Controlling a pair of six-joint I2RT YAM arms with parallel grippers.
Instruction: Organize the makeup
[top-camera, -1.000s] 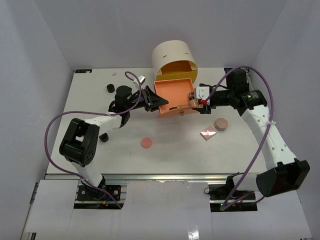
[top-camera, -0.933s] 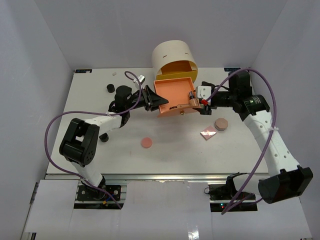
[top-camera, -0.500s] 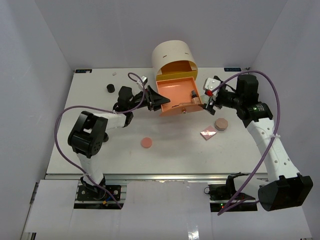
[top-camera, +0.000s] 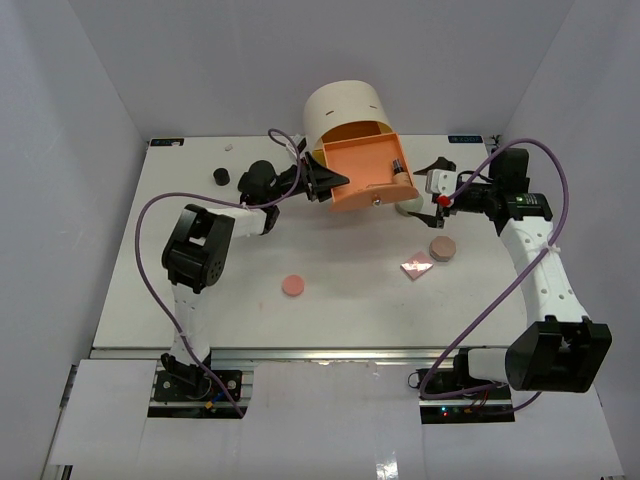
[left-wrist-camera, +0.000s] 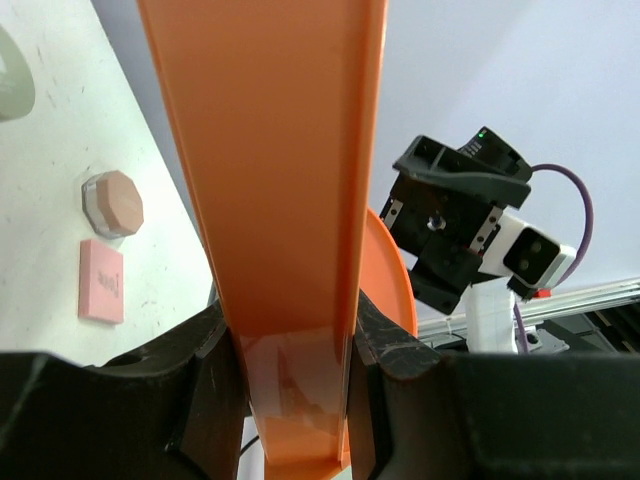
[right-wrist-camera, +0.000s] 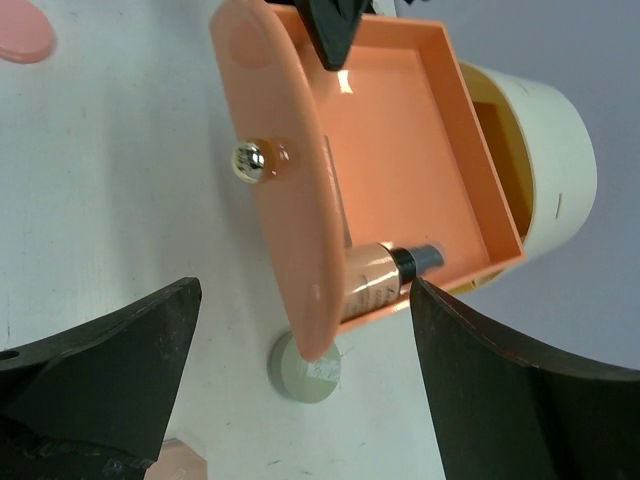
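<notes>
A: Starting at the left of the worktop (top-camera: 350, 310), a small black jar (top-camera: 220, 176) sits alone near the far edge, well apart from everything else.

B: And the left gripper (top-camera: 325, 183)?

A: It is clamped on the orange drawer (top-camera: 362, 165), one finger above and one beneath its left side wall. The wrist view shows the wall's broad outer face between the pads (left-wrist-camera: 215, 400).

B: What's in front of it?

A: A pink round compact (top-camera: 292, 285) lies flat on open worktop, nearer the arms.

B: Where does the drawer sit?

A: Its back end meets the mouth of the cream box (top-camera: 345, 108), and the rounded front with a small shiny knob (right-wrist-camera: 250, 158) faces the arms.

B: Anything in it?

A: One brown bottle (right-wrist-camera: 383, 280) with a black cap, lying on its side against the front wall at the right corner.

B: And further right?

A: A grey-green compact (right-wrist-camera: 305, 368) peeks out just beside the drawer's front right corner. Nearer the arms, the pink square palette (top-camera: 416, 266) and the tan compact (top-camera: 442, 247) lie close together.

B: The right gripper (top-camera: 428, 182)?

A: Spread wide, nothing between its fingers, hovering just right of the drawer.
</notes>
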